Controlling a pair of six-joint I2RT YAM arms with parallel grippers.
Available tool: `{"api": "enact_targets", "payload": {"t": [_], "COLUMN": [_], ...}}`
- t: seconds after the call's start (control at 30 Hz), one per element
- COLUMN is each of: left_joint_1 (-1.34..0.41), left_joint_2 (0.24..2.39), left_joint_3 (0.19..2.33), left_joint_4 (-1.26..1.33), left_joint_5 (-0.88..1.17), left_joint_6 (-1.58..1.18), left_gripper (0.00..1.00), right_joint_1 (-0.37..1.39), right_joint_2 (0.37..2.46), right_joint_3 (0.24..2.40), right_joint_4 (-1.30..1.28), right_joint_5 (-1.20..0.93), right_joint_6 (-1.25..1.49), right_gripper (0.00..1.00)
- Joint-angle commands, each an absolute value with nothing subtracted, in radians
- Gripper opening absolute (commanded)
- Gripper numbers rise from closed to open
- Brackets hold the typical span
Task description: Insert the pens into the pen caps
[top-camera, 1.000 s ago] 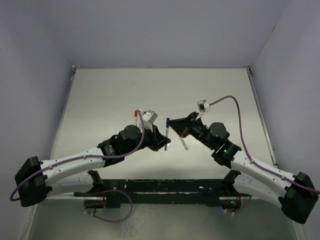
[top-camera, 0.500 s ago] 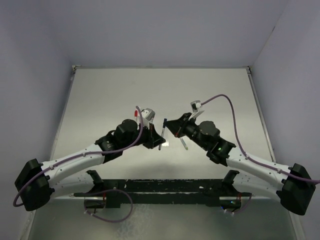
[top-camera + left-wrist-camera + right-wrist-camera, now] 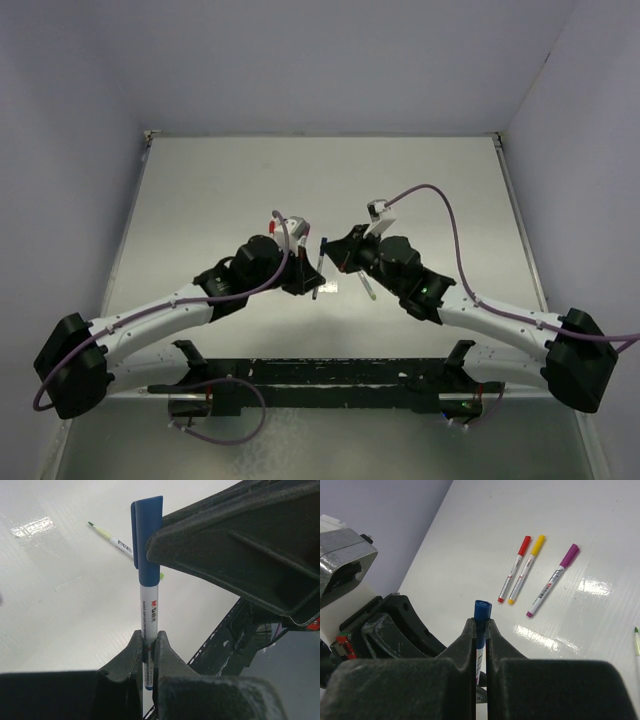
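The right tool [image 3: 480, 626] has swung in to the left tool [image 3: 148, 641]. Left tool clamps blue pen [image 3: 149, 607] at its lower barrel; right tool clamps blue cap [image 3: 148, 540] atop that pen. An off-axis push could slip the pen, leaving the cap unseated.

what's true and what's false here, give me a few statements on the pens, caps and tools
1. The left tool is shut on the thin white pen. True.
2. The purple-capped white pen is held up by a tool. False: it lies on the white table next to the red-capped pen and the yellow-capped pen.
3. The right tool grips the blue plastic cap. True.
4. The green-tipped white pen has a cap over its tip. False: its green tip is bare, and it lies on the table.
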State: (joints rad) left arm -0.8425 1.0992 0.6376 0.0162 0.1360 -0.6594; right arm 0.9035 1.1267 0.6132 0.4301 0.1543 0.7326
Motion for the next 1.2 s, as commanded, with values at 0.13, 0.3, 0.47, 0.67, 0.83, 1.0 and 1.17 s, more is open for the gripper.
{"api": "enact_targets", "payload": {"t": [0.13, 0.3, 0.47, 0.67, 0.83, 1.0, 1.17], "left_joint_1": [-0.804, -0.805, -0.804, -0.802, -0.792, -0.783, -0.765], "left_joint_2": [1.160, 1.206, 1.261, 1.377, 1.498, 1.559, 1.606], "left_joint_3": [0.744, 0.702, 0.703, 0.790, 0.846, 0.842, 0.869], "left_joint_4": [0.183, 0.156, 0.130, 0.037, -0.027, -0.012, -0.035], "left_joint_5": [0.058, 0.093, 0.085, 0.049, 0.051, 0.044, 0.032], "left_joint_6": [-0.620, -0.643, -0.645, -0.621, -0.620, -0.645, -0.662], "left_gripper": [0.00, 0.00, 0.00, 0.03, 0.10, 0.13, 0.14], "right_joint_1": [0.954, 0.953, 0.952, 0.931, 0.872, 0.705, 0.632], "right_joint_2": [1.082, 0.967, 0.908, 0.924, 0.941, 0.974, 1.073], "right_joint_3": [0.756, 0.887, 0.950, 0.978, 0.963, 0.925, 0.894], "right_joint_4": [0.030, -0.054, -0.148, -0.394, -0.508, -0.537, -0.509], "right_joint_5": [0.258, 0.437, 0.542, 0.672, 0.656, 0.515, 0.380], "right_joint_6": [0.650, 0.563, 0.540, 0.644, 0.692, 0.678, 0.636], "right_gripper": [0.18, 0.47, 0.50, 0.49, 0.49, 0.48, 0.47]}}
